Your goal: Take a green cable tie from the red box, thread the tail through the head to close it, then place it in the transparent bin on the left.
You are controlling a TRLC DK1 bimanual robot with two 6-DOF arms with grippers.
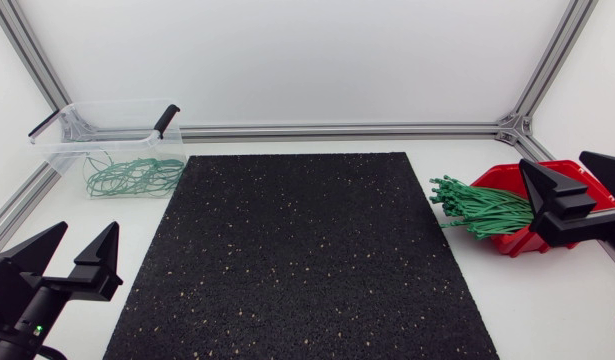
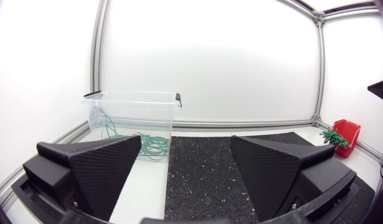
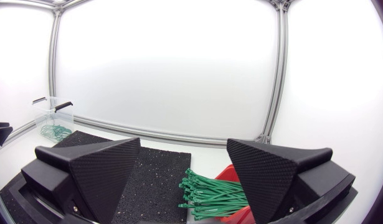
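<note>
At the middle of the white tabletop [image 1: 547,300], a black speckled rubber mat [image 1: 302,255] is lying flat, and everything else is sitting around it. Just off the mat's far left corner, a transparent plastic bin with black handle clips [image 1: 59,160] is standing upright. A loose tangle of closed green cable-tie loops [image 1: 132,177] is lying on its floor.

Off the mat's right edge, toward its far end, a red plastic box [image 1: 499,181] is resting on the tabletop. A thick bundle of straight green cable ties [image 1: 482,210] is lying in it. The ties are spilling out of the side facing the mat, and their fanned ends are stopping just short of the mat's edge.

The left gripper [image 1: 87,228] is hanging off the mat's near left corner, over bare tabletop and well apart from the bin. Its two black wedge fingers are standing wide apart and gripping nothing. In the left wrist view mat, tabletop and part of the bin with its green loops are showing through the gap.

The right gripper [image 1: 553,160] is hovering beyond the mat's right edge, above the red box and the rear of the bundle. Its fingers are likewise spread wide and holding nothing. In the right wrist view the ties are lying below the gap, pointing toward the mat, with neither finger touching them.
</note>
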